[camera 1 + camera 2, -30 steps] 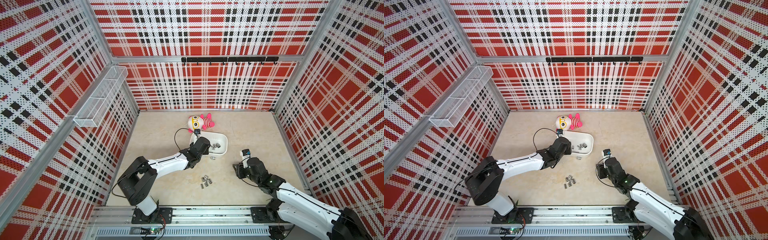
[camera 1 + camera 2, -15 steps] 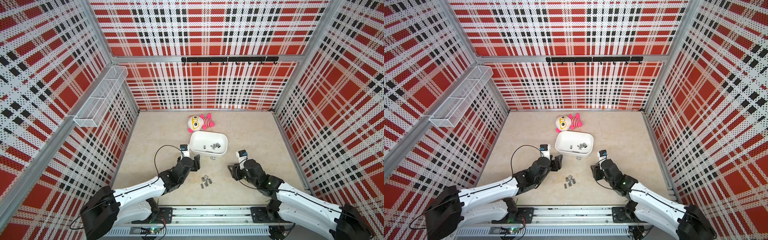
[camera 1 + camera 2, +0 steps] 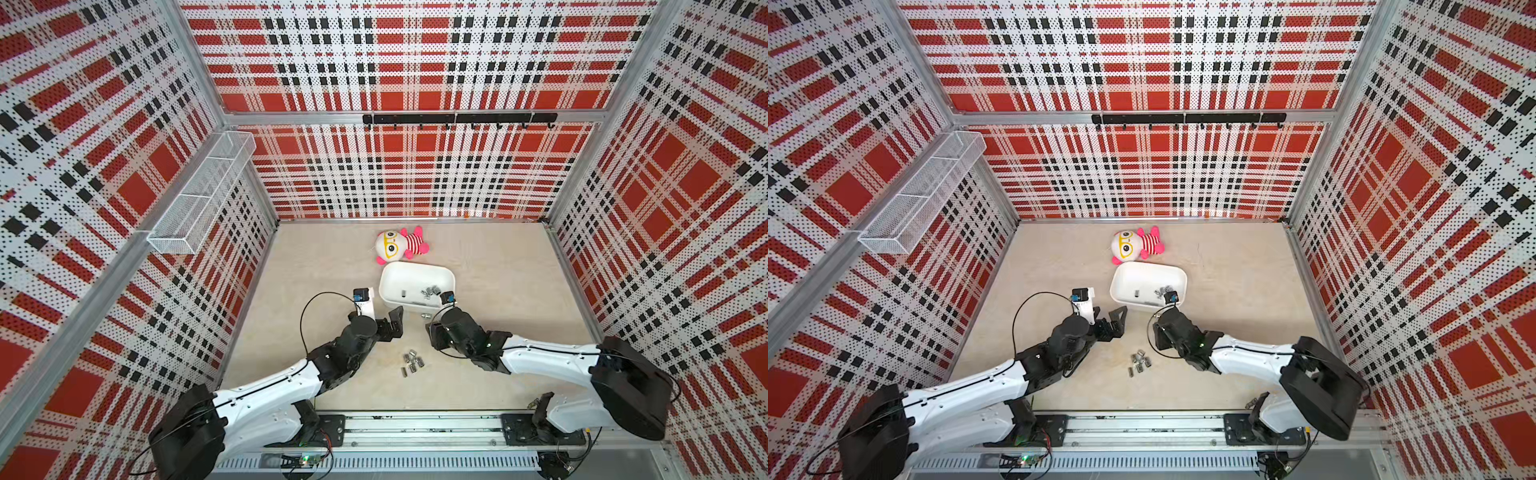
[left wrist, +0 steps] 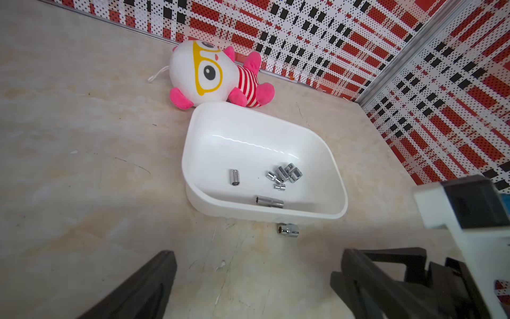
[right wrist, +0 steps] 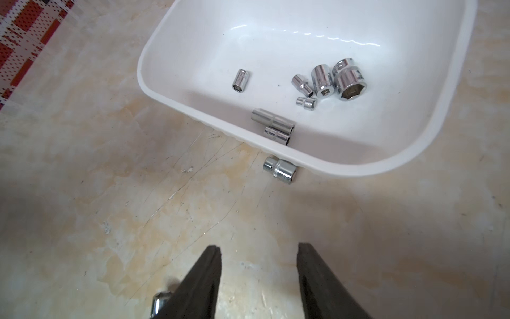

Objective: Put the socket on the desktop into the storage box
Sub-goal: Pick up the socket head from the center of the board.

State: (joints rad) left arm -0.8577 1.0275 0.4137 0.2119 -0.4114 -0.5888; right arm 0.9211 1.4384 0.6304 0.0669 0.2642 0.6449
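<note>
While left gripper [image 4: 258,255] and right gripper [image 5: 259,248] gape empty, chrome sockets [image 5: 325,80] dot the glossy storage box [image 5: 276,33].

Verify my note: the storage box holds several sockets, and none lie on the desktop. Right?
No. The storage box holds several sockets, but one socket lies on the desktop beside its wall, as the right wrist view shows.

A plush doll [image 3: 401,247] — white head, yellow glasses, red-striped body, pink limbs — lies flat near the back wall; a white wire-mesh basket [image 3: 203,191] hangs on the left wall; a black hook rail [image 3: 459,119] spans the back wall's red plaid pegboard [image 3: 415,62].
</note>
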